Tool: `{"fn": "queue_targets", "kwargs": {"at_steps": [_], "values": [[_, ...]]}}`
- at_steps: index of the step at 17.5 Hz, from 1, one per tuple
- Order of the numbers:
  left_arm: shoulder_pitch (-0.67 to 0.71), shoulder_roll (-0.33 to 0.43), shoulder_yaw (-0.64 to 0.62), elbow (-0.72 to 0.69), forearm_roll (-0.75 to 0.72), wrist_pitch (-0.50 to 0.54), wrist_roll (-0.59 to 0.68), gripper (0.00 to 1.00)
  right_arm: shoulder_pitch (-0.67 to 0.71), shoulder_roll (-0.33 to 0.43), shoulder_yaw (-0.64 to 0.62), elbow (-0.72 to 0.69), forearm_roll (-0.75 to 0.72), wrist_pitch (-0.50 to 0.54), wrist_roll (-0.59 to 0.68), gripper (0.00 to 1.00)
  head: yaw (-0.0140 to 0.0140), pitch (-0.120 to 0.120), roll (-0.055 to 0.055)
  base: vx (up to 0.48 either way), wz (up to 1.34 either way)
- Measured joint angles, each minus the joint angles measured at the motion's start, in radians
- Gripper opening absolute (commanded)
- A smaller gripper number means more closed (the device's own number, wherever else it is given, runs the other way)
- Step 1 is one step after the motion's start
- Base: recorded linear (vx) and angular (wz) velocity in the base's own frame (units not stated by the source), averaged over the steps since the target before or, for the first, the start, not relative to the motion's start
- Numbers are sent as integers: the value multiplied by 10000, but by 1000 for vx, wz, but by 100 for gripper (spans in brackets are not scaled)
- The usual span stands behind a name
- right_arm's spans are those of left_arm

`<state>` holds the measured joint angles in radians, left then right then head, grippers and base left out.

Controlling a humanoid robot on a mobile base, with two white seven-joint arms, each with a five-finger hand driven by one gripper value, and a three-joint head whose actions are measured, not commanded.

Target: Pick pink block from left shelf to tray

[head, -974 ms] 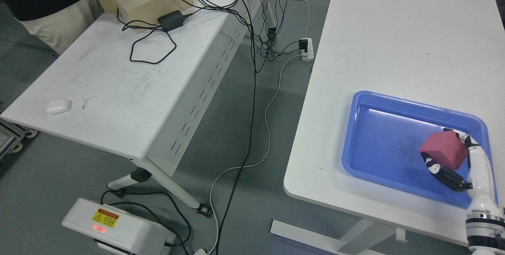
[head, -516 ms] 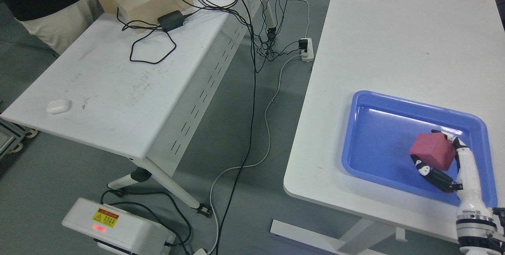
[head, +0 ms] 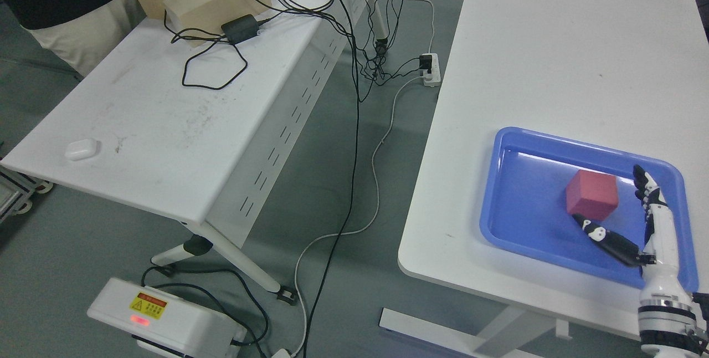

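At the lower right of the head view, the right hand (head: 637,219) has its fingers spread wide and grips nothing. The thumb (head: 604,238) stretches along the tray floor just below the pink block (head: 591,194), and the other fingertips (head: 642,180) point upward just to the block's right. Whether the thumb touches the block cannot be told. The block sits flat inside the blue tray (head: 501,180), near its middle, so the placing looks done.

The main risk, as a judgement, is in pulling the hand away: the thumb lies so close under the block that a sideways or sweeping retreat could nudge it, or a finger could catch the tray's near rim and shift the tray on the white table (head: 554,42). A straight lift would avoid both.

Nothing else lies in the tray. Well apart to the left stands a second white table (head: 166,125) with black cables (head: 216,64), a wooden block (head: 216,0) and a small white case (head: 81,149). A power strip (head: 432,70) and a white box with a warning label (head: 160,319) sit on the floor between. The left arm is out of view.
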<state>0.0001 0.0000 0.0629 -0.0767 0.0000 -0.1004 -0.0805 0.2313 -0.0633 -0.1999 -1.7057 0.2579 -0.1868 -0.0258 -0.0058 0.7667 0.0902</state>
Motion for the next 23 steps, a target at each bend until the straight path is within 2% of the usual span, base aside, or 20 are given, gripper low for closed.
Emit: {"fn": "queue_targets", "kwargs": {"at_steps": [5,11,14,23], "values": [[0,0,0,0,0,0,0,100,-87,256,-108,-64,-1138,-297,-282,100,0,0,0,0,0],[-1,0,0,0,0,0,0,100,-380,432,-218,-96,-2164,1308,-375,100,0,0,0,-34,-7],[-1,0,0,0,0,0,0,100,-462,481,-256,-106,-2341,1603,-460,100,0,0,0,-93,-29],[0,0,0,0,0,0,0,100,-621,572,-327,-121,-2544,1645,-530,100,0,0,0,-152,9]]}}
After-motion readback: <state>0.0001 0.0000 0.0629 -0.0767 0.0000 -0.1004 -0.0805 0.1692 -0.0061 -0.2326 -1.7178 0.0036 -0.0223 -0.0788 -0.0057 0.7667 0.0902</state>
